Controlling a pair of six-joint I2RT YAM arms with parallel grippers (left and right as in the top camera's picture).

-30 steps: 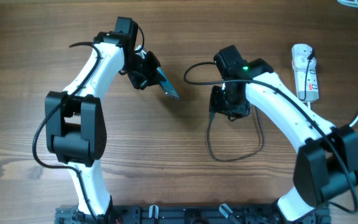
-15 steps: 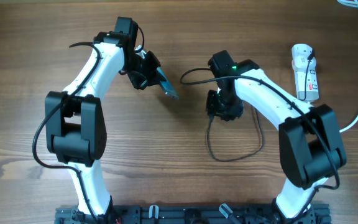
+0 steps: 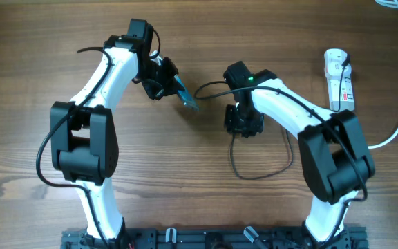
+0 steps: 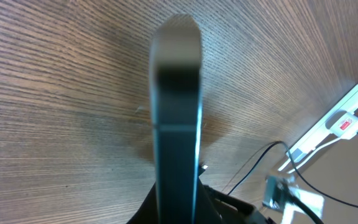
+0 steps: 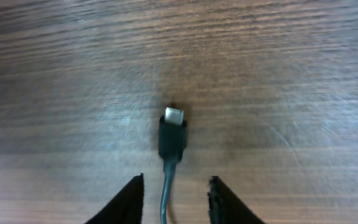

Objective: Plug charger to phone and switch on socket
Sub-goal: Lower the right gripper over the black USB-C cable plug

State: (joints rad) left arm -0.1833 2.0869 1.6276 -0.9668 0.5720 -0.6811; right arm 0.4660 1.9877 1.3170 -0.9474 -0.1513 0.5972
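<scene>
From above, a brown wood-grain tabletop (image 3: 33,41) fills the view. The left pincer (image 3: 171,81) is clenched on the phone (image 3: 187,97), which is tilted, left of centre. The socket (image 3: 338,79) lies far right, its print too small to read.

Left wrist: the phone is edge-on, and the socket's red mark (image 4: 344,126) shows at right.

Right wrist: the right pincer (image 5: 174,199) stands released, its fingers (image 5: 129,199) flanking the charger (image 5: 172,137) without touching it.

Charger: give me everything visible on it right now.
The charger is a thin black cable ending in a dark plug with a bare silver metal tip, unplugged. The plug pokes out between the right gripper jaws, which stand apart beside it without visibly touching. Behind, the cable trails in a slack loop on the wood table.
</scene>
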